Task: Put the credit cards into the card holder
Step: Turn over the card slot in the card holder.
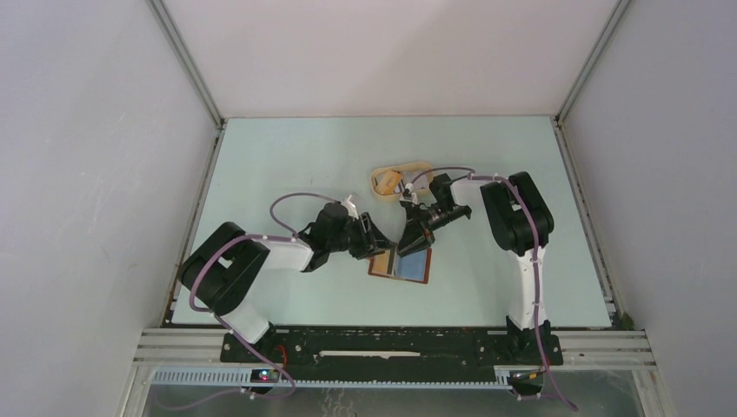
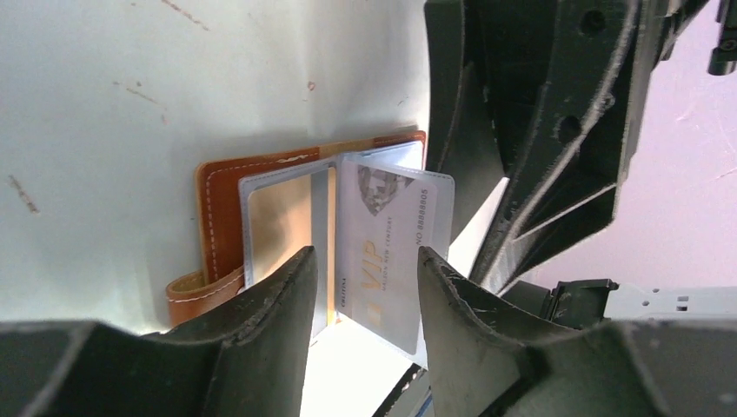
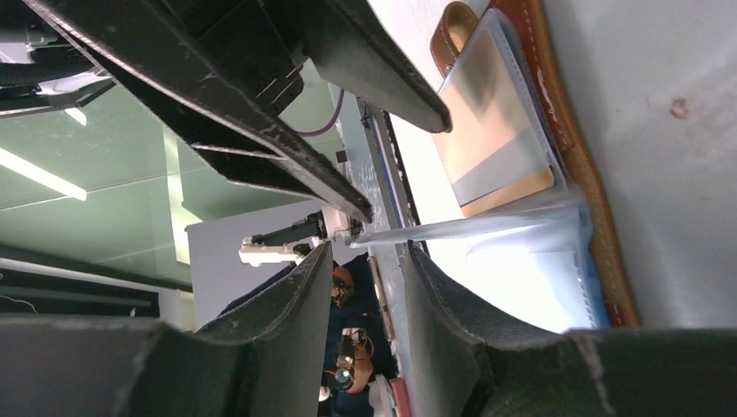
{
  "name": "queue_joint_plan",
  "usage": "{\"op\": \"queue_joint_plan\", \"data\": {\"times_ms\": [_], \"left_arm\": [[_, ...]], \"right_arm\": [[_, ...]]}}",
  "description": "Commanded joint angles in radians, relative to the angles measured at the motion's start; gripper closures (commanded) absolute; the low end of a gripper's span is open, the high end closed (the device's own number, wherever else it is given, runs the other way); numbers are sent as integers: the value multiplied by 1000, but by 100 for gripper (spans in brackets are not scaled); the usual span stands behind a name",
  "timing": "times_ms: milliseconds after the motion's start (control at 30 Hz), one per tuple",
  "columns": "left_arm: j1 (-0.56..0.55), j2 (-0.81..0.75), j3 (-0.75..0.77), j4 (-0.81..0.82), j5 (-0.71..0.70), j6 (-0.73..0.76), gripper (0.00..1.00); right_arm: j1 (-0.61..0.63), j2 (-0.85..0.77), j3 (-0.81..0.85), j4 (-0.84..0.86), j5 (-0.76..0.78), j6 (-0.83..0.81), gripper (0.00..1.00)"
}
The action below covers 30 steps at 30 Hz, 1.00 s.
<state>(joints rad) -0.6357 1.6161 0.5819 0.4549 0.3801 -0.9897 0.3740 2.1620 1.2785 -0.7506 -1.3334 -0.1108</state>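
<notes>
Left tool (image 2: 365, 261) fingers stand about half apart over the open card holder (image 2: 224, 208). In the right wrist view one tip rests on the clear pocket (image 2: 278, 217) of a page, and the other sits by the raised edge of a silvery credit card (image 2: 387, 252). Nothing is clamped between them, so that tool is released. The card stands tilted, with its lower edge down in the holder near the fold and its printed face toward the left wrist camera.

The right tool (image 3: 367, 256) is also partly spread, and the card's free edge lies just past its fingertips (image 3: 313, 287). I cannot tell whether it grips or only props the card.

The left arm reaches low from the near left corner, with its forearm nearly level. The right arm rises from the near right, folds at the elbow and angles back down leftward, so both tools meet nose to nose above the holder.

The holder lies flat and open on the pale surface (image 1: 287, 165), about midway between the side edges and closer to the near edge. A tan oval tray (image 1: 417, 165) sits beyond it toward the far edge, well apart.
</notes>
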Motion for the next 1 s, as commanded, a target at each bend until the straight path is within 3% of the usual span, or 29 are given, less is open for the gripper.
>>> {"op": "queue_joint_plan", "data": {"times_ms": [0,367,700,967], "left_arm": [[13,13,-24,72,29,-30,49],[20,20,-25,80,34,-35,48],[41,-6,-51,81,12,-34,48],[71,-106,-64,-30,-53,42,48]], "right_arm": [[19,7,42,-35,-34,-30,55],[36,-5,69,-24,11,-28,46],[46,5,86,-5,33,-17,46],[45,-32,85,-8,61,-43,46]]}}
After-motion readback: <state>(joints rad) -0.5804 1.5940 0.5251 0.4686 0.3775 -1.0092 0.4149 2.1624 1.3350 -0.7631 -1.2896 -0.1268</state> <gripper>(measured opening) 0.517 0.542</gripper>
